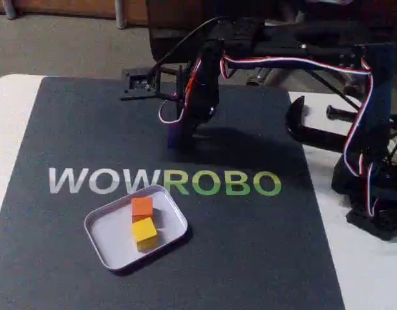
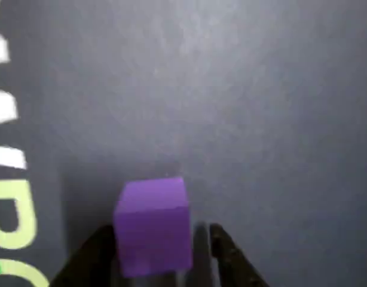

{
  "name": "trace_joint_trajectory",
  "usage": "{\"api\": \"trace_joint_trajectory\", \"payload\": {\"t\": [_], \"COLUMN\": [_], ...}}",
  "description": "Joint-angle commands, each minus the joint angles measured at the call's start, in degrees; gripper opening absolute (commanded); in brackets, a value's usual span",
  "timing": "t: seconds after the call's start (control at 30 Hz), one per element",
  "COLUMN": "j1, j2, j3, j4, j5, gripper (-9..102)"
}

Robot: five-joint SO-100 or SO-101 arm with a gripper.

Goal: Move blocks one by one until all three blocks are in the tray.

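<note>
The purple block rests on the dark mat between my fingers. My gripper straddles it: the left finger is against the block, and a narrow gap shows before the right finger, so the jaws stand open. In the fixed view the gripper points down at the purple block above the lettering. The pale tray sits at the front left. In it the orange block and the yellow block lie next to each other.
The dark mat with the WOWROBO lettering covers the white table. The arm's base and cables stand at the right edge, with a black clamp beside them. A small black bracket on my gripper holds the wrist camera.
</note>
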Motion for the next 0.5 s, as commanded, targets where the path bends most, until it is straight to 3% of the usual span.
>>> {"api": "trace_joint_trajectory", "payload": {"t": [0.0,0.27,0.47], "j1": [-0.97,-1.58,-1.58], "j2": [0.35,-0.79,-1.49], "j3": [-1.49,-1.58,-1.58], "j4": [-0.35,-1.32,-1.76], "j5": [-0.44,-0.79,-0.97], "gripper": [17,16,8]}}
